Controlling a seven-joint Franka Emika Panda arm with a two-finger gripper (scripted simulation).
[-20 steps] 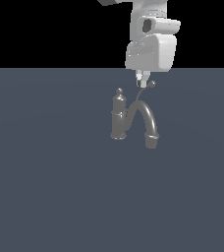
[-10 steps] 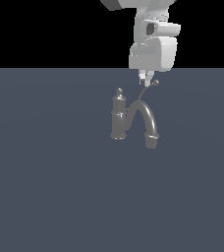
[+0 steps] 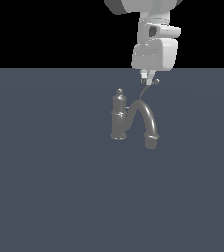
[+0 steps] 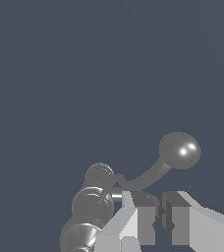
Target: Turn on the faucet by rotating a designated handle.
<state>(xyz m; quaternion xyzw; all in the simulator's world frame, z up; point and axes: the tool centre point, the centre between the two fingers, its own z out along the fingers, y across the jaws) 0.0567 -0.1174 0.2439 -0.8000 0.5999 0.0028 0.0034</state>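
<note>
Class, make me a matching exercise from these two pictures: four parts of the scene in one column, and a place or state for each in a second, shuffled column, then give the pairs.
Things:
1. Thick arched grey metal spout
2. Small knob finial
3. Thin curved grey wire-like handle with ball tip
4. White gripper

Places or states:
A. atop the upright column
B. jaws nearly shut, holding nothing
C. rises toward the gripper
D. opening points down at the floor

Pairs: 1-D, 2-A, 3-C, 4-B
</note>
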